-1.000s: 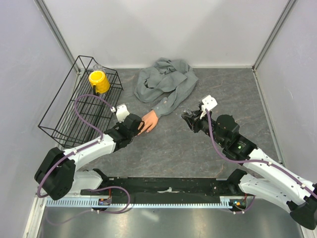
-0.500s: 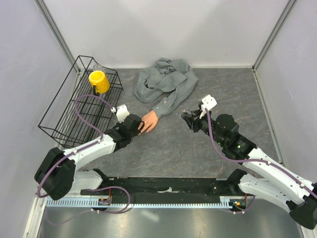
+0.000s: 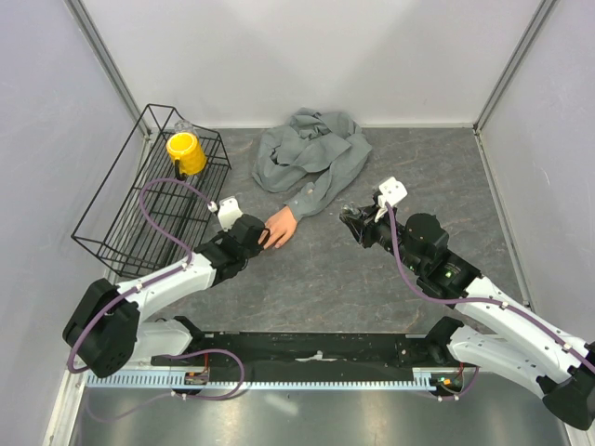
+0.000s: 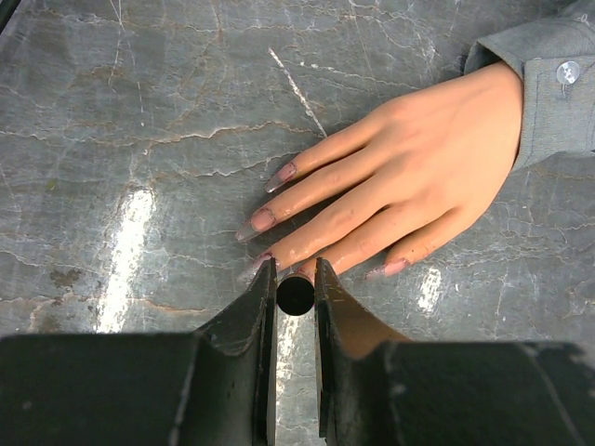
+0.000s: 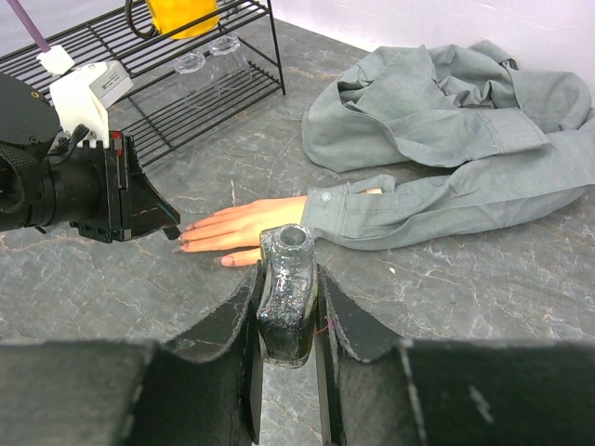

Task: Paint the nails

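Up top: fixed high behind the arm bases, looking down and forward over the whole table (image 3: 325, 274), walls and all. Left wrist: really close, pointing down past its own fingers (image 4: 246, 334) and the black cap (image 4: 296, 295) pinched between them, straight at the mannequin hand (image 4: 414, 181). Right wrist: low and further back, peering across the table over a gripped bottle (image 5: 285, 297) toward that hand, the left gripper (image 5: 172, 226), wire rack (image 5: 200, 98) and grey shirt (image 5: 437, 111). Shared by all three: the hand.
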Robot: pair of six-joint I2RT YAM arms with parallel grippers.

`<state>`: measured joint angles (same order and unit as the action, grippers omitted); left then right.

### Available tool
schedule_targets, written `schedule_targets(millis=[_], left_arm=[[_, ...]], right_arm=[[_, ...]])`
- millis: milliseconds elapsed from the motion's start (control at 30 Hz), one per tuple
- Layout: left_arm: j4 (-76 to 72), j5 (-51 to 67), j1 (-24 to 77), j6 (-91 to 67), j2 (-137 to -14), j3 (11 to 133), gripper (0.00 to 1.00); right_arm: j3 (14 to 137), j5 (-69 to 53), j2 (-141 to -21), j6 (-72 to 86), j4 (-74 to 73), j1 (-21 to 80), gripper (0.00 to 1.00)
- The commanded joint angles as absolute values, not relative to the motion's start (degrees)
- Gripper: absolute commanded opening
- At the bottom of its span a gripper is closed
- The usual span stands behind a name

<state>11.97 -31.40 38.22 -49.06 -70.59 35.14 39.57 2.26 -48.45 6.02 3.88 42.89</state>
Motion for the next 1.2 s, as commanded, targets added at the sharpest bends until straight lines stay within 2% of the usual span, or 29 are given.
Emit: schedule_targets(millis=[0,1167], left_arm=[[12.0,-32.3,37.9,-50.4,-69.6,34.5,0.02],[15.9,-31.7,37.8,-48.8,-66.8,34.6,0.02]], right_arm=[[39.7,1.2,-48.1,6.6,7.0,42.6,0.0],[39.6,0.3,-48.0,7.0,7.4,42.1,0.0]])
